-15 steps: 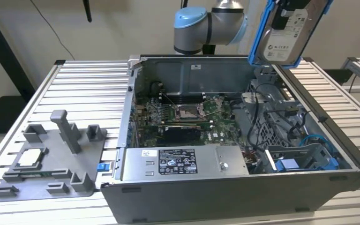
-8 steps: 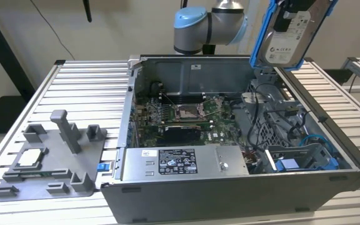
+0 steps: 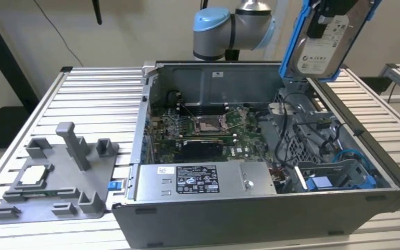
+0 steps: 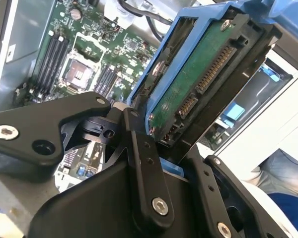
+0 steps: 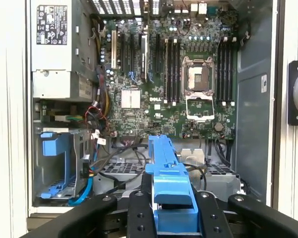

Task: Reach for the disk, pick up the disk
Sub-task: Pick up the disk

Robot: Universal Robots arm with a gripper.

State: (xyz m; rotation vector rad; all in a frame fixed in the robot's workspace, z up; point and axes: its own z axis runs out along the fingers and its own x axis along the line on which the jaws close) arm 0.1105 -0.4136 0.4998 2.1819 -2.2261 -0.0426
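On the exterior view's left, a grey moulded fixture tray (image 3: pixel 54 179) rests on the slatted metal table (image 3: pixel 96 88). In the middle lies the open grey computer case (image 3: pixel 255 208), green motherboard (image 3: pixel 207 127) exposed. At the right, the flat silver-grey, blue-bracketed disk (image 3: pixel 323 47) hangs above the case, long axis near vertical, label outward. The black gripper (image 4: pixel 154 148) is clamped on it, evidently lifting it clear.

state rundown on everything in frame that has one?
disk: lifted clear above the case, tilted, in its blue bracket.
gripper: shut on the disk.
computer case: open, side panel off, lying flat.
processor socket: empty, latch frame open.
blue drive bay: empty.
power supply: seated in the case.
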